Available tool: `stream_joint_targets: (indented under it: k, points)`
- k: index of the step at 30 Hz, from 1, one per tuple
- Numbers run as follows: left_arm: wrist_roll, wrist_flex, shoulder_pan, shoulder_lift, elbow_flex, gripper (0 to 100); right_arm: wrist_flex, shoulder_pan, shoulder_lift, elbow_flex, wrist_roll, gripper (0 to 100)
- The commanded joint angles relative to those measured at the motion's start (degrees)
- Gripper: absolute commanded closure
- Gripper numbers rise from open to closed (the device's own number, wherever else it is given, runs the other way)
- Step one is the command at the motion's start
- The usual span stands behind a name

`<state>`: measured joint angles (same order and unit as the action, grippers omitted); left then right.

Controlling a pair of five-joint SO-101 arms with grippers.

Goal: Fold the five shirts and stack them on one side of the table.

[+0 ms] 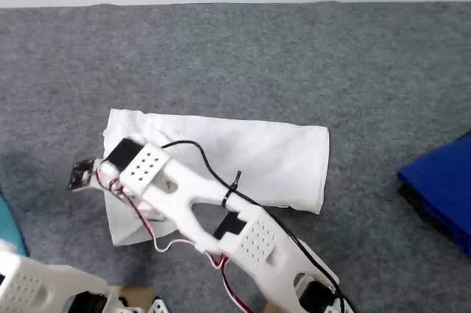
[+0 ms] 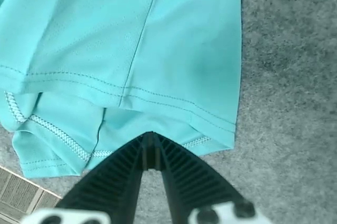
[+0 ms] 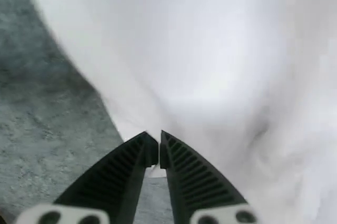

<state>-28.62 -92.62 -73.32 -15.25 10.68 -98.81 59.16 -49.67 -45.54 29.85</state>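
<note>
A white shirt (image 1: pixel 243 158), folded into a long rectangle, lies on the grey table (image 1: pixel 294 55). My right arm (image 1: pixel 221 210) stretches across it to its left end. In the right wrist view my right gripper (image 3: pixel 154 140) is shut at the edge of the white shirt (image 3: pixel 221 66), with a sliver of white cloth between the fingers. A folded teal shirt (image 2: pixel 131 45) lies under my left gripper (image 2: pixel 150 137), which is shut with its tips over the hem. The left arm (image 1: pixel 44 283) sits at the front left corner.
A blue shirt (image 1: pixel 441 188) lies at the table's right edge, and a strip of teal shirt (image 1: pixel 7 224) shows at the left edge. A tan ribbed piece (image 2: pixel 18 192) lies beside the teal shirt. Bare grey table stretches along the back.
</note>
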Motion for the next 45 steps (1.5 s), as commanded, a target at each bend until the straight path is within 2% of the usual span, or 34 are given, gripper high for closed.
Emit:
stream_joint_targets:
  k: [1, 8, 18, 25, 30, 36, 40, 45]
  points:
    - [0.00, 0.79, 0.44, 3.34, 1.01, 100, -0.13, -2.68, 1.45, -6.86, 0.79, 98.7]
    - [-0.09, 0.79, 0.53, 3.25, 1.01, 100, 1.63, -8.57, 0.13, -17.49, 5.89, 98.7]
    - [-0.09, 2.64, 1.14, 3.16, 0.75, 100, 8.13, -15.78, -7.25, -24.62, 5.89, 98.7]
    - [-0.26, 0.44, 4.40, 3.69, 1.54, 100, 10.51, -18.15, -12.26, -24.97, 5.71, 98.7]
    - [-4.40, -8.00, 13.01, 3.69, 4.62, 100, 8.92, -18.33, -12.35, -25.58, 5.45, 98.7]
    - [-5.19, -7.82, 25.23, 3.78, 4.97, 100, 8.04, -18.68, -12.70, -26.81, 5.45, 98.6]
    - [-7.30, -7.82, 36.31, 3.69, 4.70, 99, 8.04, -19.03, -12.79, -26.81, 5.45, 98.5]
    - [-9.32, -7.82, 48.53, 3.34, 0.40, 93, 8.04, -19.12, -12.70, -26.81, 5.45, 98.3]
